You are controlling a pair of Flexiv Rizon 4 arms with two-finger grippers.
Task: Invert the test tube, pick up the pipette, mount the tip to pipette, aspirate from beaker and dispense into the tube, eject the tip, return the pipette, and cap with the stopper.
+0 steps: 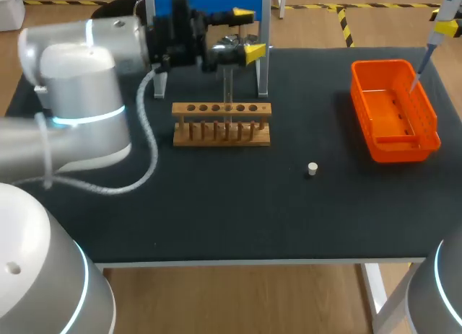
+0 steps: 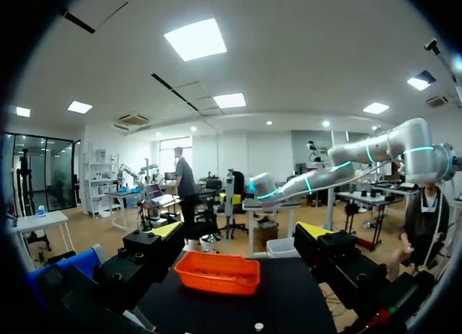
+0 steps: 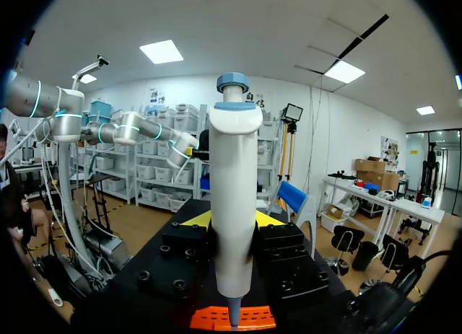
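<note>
Closest to the head camera, the pale rounded housings of my left arm are filling the 9 o'clock side, and part of my right arm is showing at 5 o'clock. Beyond them the black worktop is carrying everything else. An orange tray is sitting at 2 o'clock on it. A blue stand is standing at the 12 o'clock edge, and a wooden rack is sitting just in front of it.

The left fingers are hanging above the rack, spread wide apart with nothing between them. In the left wrist view the orange tray is lying ahead of them. The right fingers are clamping the pipette from two sides. In the head view it is hanging at 2 o'clock, its narrow end slanting down into the tray's far right part.

A clear test tube is standing upright at the rack's middle, its top rising toward the left fingers. Whether it is touching them I cannot tell. A small white stopper is lying alone on the worktop at 4 o'clock from the rack, well apart from rack and tray.
</note>
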